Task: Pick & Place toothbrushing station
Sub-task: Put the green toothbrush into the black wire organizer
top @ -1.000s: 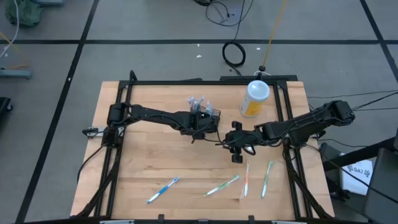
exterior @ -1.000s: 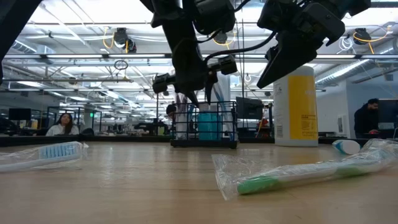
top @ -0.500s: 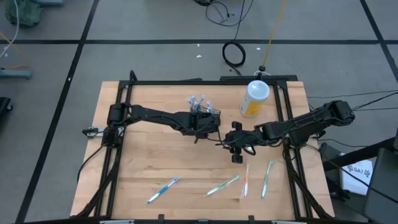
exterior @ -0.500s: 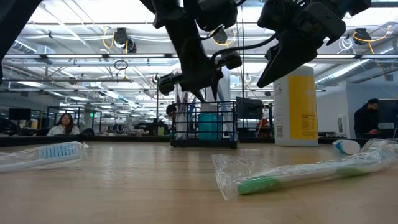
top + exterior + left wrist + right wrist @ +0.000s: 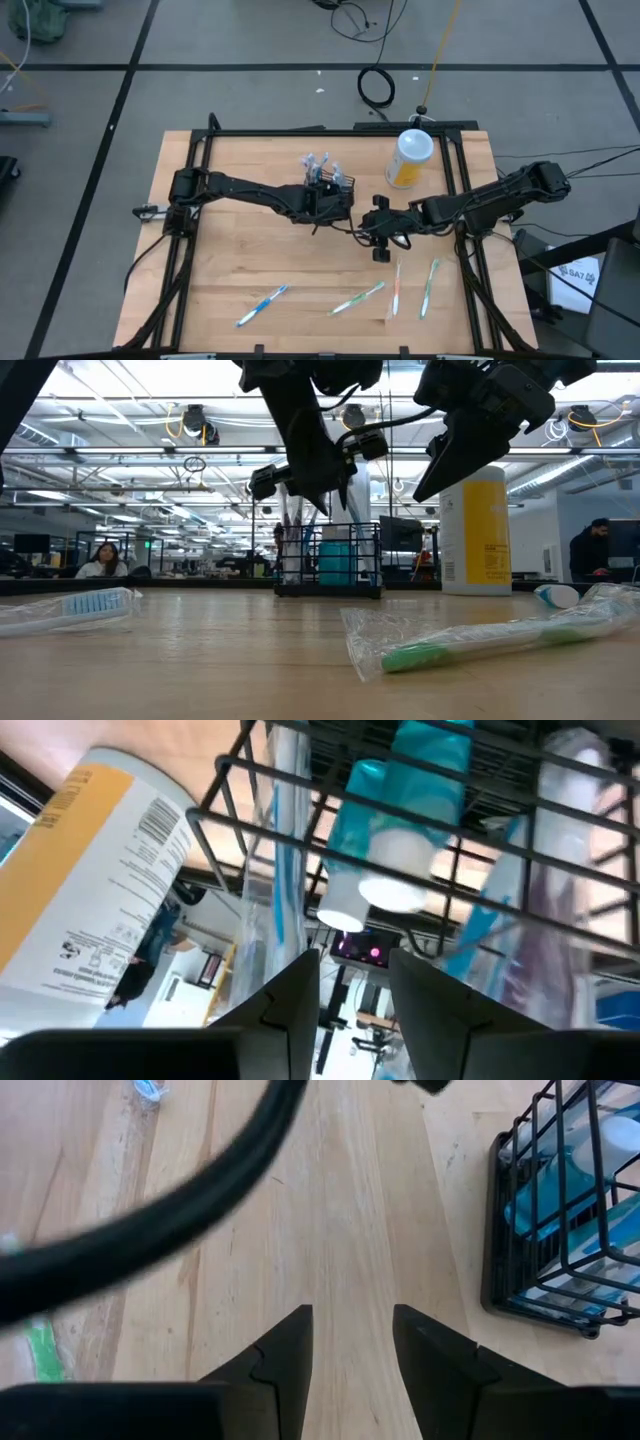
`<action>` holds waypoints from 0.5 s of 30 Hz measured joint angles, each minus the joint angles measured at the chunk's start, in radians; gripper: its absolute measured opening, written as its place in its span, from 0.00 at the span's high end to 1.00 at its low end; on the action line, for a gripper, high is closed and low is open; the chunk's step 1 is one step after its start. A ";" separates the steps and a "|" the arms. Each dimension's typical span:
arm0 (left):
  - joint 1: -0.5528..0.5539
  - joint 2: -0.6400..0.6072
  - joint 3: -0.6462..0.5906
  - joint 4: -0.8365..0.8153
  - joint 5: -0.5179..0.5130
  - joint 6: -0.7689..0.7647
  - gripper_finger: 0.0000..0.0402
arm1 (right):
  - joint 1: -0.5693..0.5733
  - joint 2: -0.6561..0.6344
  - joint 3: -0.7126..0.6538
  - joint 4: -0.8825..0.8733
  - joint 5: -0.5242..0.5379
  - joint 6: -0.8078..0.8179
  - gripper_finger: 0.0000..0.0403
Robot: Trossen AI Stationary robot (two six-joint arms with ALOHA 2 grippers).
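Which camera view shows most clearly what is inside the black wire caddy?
The left wrist view: it looks closely through the caddy wires at a teal tube and wrapped toothbrushes. The low view shows the caddy whole but far. The high view partly hides it under the left arm. The right wrist view shows only one side.

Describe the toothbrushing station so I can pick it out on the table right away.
On the wooden table, look at the far half near the middle, left of the tall yellow bottle. The toothbrushing station is the small black wire caddy, the only wire-frame thing there, holding a teal tube and wrapped brushes.
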 joint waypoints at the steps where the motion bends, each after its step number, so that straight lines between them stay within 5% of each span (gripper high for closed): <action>1: 0.000 -0.004 0.000 -0.005 0.001 -0.004 0.68 | 0.000 0.000 0.000 0.000 0.000 0.000 0.67; 9: -0.010 -0.115 -0.001 -0.063 0.007 -0.140 0.68 | 0.000 0.000 0.001 0.007 0.002 0.001 0.67; 15: -0.039 -0.269 -0.001 -0.108 0.003 -0.457 0.68 | 0.000 0.000 0.001 0.009 0.003 0.003 0.67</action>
